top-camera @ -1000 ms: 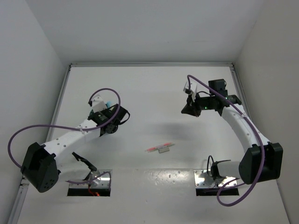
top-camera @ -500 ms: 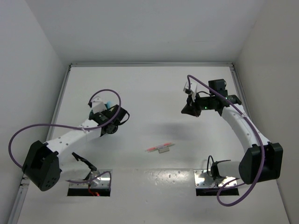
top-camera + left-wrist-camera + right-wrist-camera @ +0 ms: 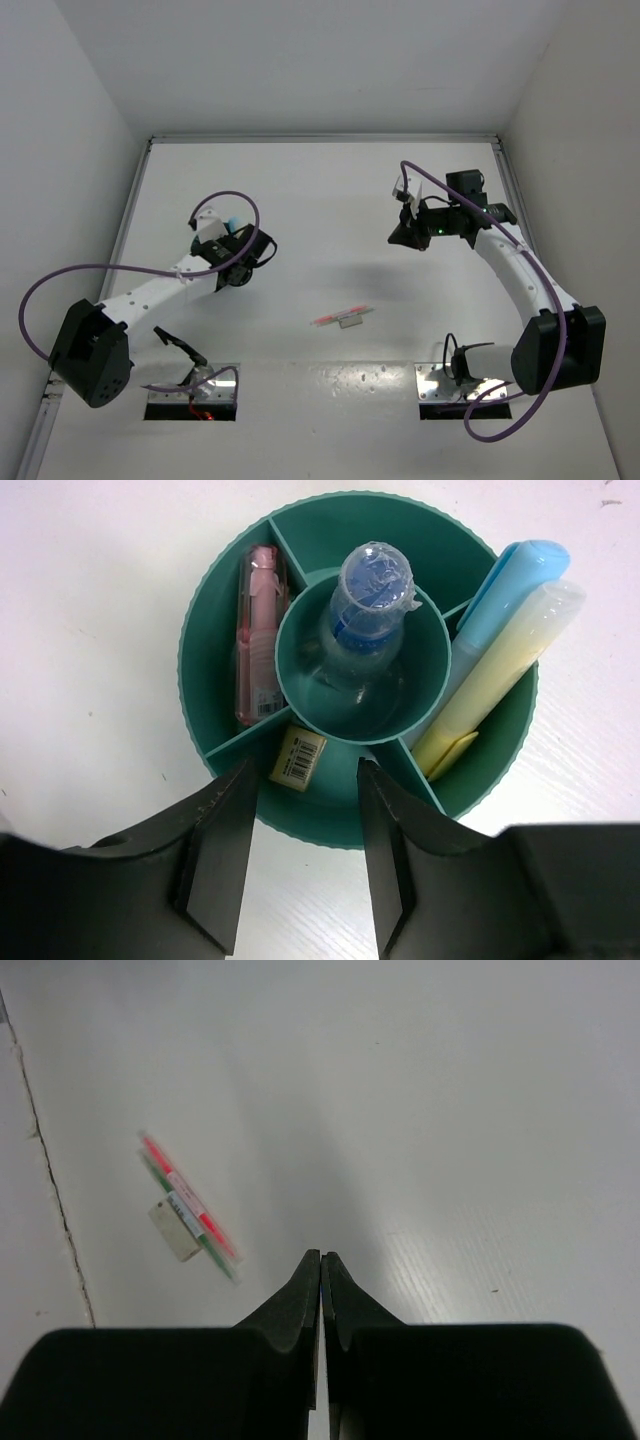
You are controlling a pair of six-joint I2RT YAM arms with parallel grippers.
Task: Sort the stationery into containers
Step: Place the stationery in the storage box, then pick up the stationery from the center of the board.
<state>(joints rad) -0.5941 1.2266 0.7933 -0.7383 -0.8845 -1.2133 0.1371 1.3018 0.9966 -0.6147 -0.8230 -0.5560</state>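
Note:
In the left wrist view, the round teal organiser (image 3: pixel 480 770) holds a pink piece (image 3: pixel 258 630), a clear-blue bottle (image 3: pixel 368 590) in its centre cup, and a light-blue marker (image 3: pixel 510 580) beside a yellow marker (image 3: pixel 500 670). A small beige eraser (image 3: pixel 298 757) lies in its near compartment. My left gripper (image 3: pixel 303 780) hangs open just over the near rim, nothing between its fingers. My right gripper (image 3: pixel 321 1260) is shut and empty, high above the table. A thin red pen (image 3: pixel 158 1153), a green pen (image 3: pixel 215 1257) and another beige eraser (image 3: pixel 173 1230) lie together on the table (image 3: pixel 341 318).
The white table is walled on three sides. From above, the organiser is mostly hidden under my left gripper (image 3: pixel 232 255); only a light-blue tip (image 3: pixel 232 221) shows. My right gripper (image 3: pixel 405 236) hovers at the right. A seam (image 3: pixel 50 1190) runs along the table's left side in the right wrist view.
The left arm has shifted slightly while its gripper stays over the organiser. The right arm and the pens on the table have not moved.

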